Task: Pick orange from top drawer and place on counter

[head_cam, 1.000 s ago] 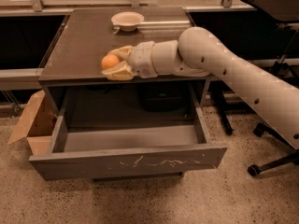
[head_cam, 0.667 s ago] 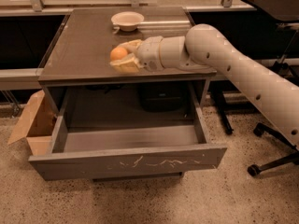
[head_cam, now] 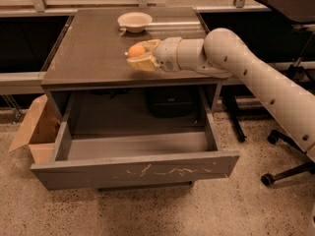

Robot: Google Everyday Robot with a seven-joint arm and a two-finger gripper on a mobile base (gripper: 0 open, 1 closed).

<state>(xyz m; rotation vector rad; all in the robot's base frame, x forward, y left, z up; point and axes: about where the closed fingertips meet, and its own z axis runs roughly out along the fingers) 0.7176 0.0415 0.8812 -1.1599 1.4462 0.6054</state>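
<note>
The orange (head_cam: 136, 50) is a small round fruit held between the tan fingers of my gripper (head_cam: 138, 56), which is shut on it just above the counter (head_cam: 88, 53), near its middle. My pale arm reaches in from the right. The top drawer (head_cam: 135, 167) stands pulled open below, its plain grey inside showing a black object at the back right, with pale scratches on its front panel.
A shallow cream bowl (head_cam: 135, 21) sits at the back of the counter, behind the gripper. An open cardboard box (head_cam: 34, 132) lies on the floor to the drawer's left. An office chair base (head_cam: 290, 156) stands at the right.
My gripper has carried the orange from the counter's front edge back and to the right, over the middle of the counter. The drawer has not moved.
</note>
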